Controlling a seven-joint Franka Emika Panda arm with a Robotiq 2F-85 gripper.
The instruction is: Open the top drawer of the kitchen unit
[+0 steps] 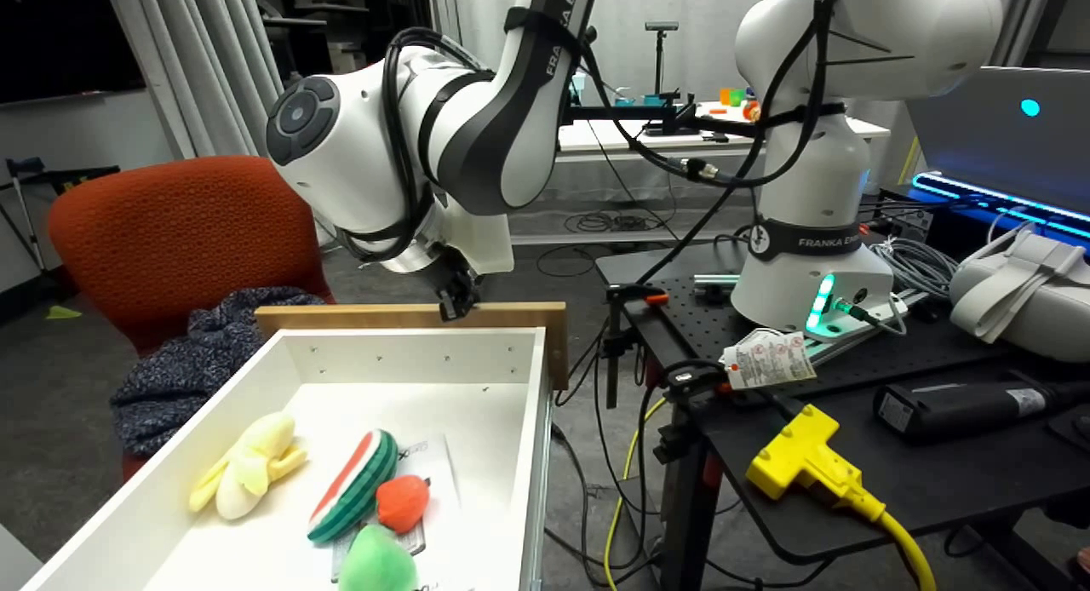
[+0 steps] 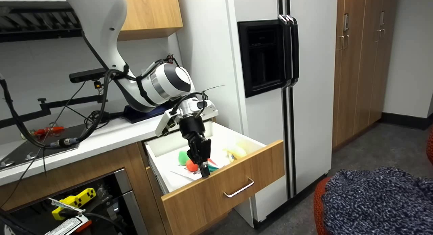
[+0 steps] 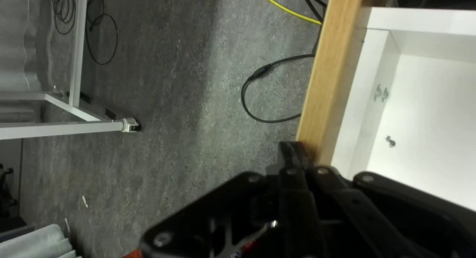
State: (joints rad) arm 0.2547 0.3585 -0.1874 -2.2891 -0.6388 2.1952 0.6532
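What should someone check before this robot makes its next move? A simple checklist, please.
1. Is the drawer open? Ok: pulled out, inside showing.
2. Is the end effector closed? Ok: its fingers are together in the wrist view.
3. Is the end effector clear of the drawer's front? Cannot tell: it sits right at the top edge.
4. Are the toys inside? Ok: those in view lie in the drawer.
5. Is the chair clear of the drawer? Ok: a gap shows in an exterior view.
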